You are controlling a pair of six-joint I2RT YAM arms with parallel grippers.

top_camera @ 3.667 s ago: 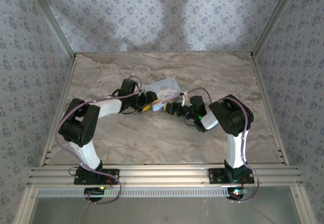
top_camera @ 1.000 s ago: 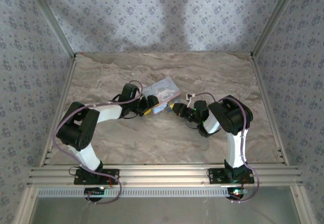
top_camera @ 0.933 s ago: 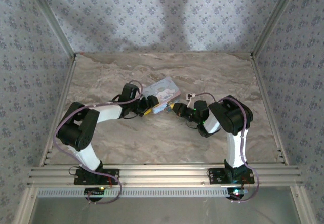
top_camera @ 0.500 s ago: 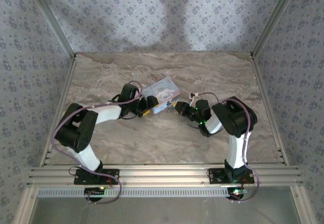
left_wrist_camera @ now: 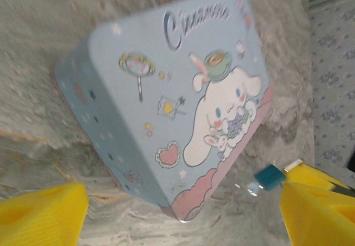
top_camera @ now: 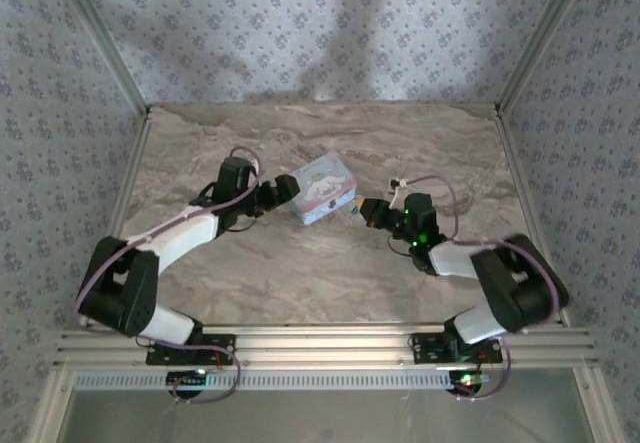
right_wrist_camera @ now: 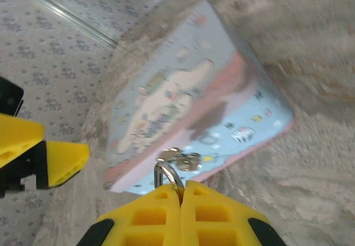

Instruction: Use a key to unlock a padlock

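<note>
Left wrist: padlock (left_wrist_camera: 270, 175), in right fingers (left_wrist_camera: 317, 204), beside tin box's (left_wrist_camera: 166, 101) edge.

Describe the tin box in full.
The tin box is light blue with rounded corners, its lid printed with a white long-eared cartoon animal, stars and cursive lettering, pink scallops along one edge. It lies closed on the marbled table between the open left end effector and the right end effector, shut on a metal loop near its pink edge.
</note>
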